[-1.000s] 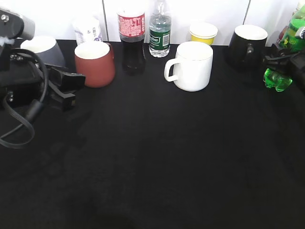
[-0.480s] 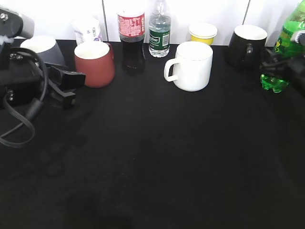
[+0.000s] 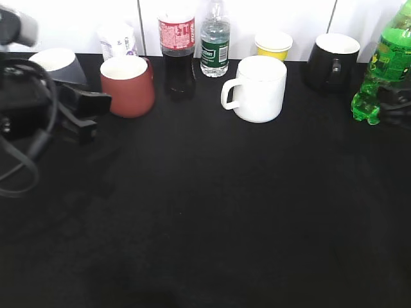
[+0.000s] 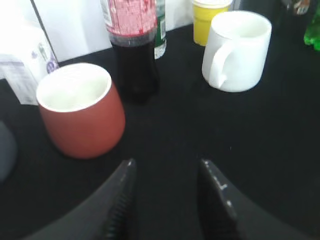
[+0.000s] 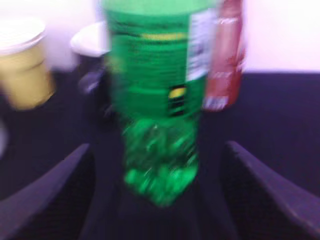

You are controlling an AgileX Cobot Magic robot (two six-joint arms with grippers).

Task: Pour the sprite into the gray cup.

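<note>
The sprite (image 3: 384, 67), a bright green bottle, stands upright at the far right edge of the black table. In the right wrist view it (image 5: 155, 95) is blurred and sits between my right gripper's (image 5: 156, 146) jaws, which are spread wide and do not touch it. In the exterior view the right gripper (image 3: 395, 102) is mostly cut off by the frame edge. The gray cup (image 3: 61, 64) stands at the back left, partly hidden behind my left arm. Its edge shows in the left wrist view (image 4: 5, 155). My left gripper (image 3: 93, 115) (image 4: 167, 165) is open and empty, just in front of the brick-red mug.
The back row holds a brick-red mug (image 3: 128, 86), cola bottle (image 3: 178, 54), water bottle (image 3: 215, 42), white mug (image 3: 260, 88), yellow cup (image 3: 273, 45), black mug (image 3: 331, 61) and a white carton (image 3: 117, 40). A white wall stands behind them.
The sprite went from leaning, base toward the middle, to upright at the right edge. The right gripper drew back to the right. The left arm barely moved.
</note>
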